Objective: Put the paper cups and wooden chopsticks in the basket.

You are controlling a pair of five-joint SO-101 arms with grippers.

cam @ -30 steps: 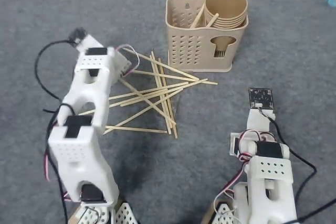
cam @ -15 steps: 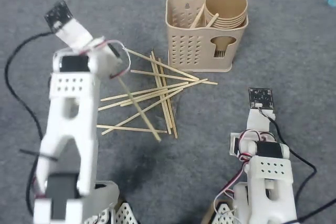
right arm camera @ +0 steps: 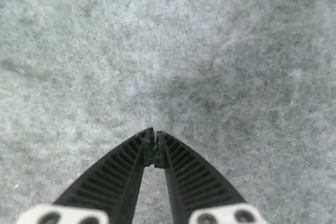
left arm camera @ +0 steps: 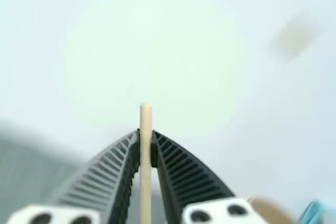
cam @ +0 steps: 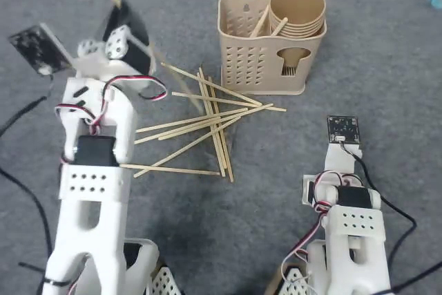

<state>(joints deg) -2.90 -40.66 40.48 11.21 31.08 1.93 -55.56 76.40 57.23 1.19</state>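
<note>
Nearest the arm bases: right gripper (right arm camera: 154, 134) closed tip to tip on nothing, low over the grey mat (right arm camera: 236, 51), well short of the basket. Farther out, mid-mat: loose wooden chopsticks (cam: 207, 124) in a crossed heap, lying flat, several long axes fanning toward the basket's foot. Beyond and left of that heap: left gripper (left arm camera: 145, 136) lifted clear of the mat, clamped narrow on one held chopstick (left arm camera: 145, 119), long axis running straight out along the fingers' own line, tip just past the fingertips. Farthest, at the mat's back edge: basket (cam: 259, 67), upright, mouth up, with the stack of paper cups (cam: 298, 6) in its right part and a couple of stowed chopsticks (cam: 261, 22) leaning beside them. Sits to the right of the loaded gripper, well apart, and so falls to the left arm. Judging from that: swing right until over the open compartment, tilt the stick toward upright, point down, then let go.
</note>
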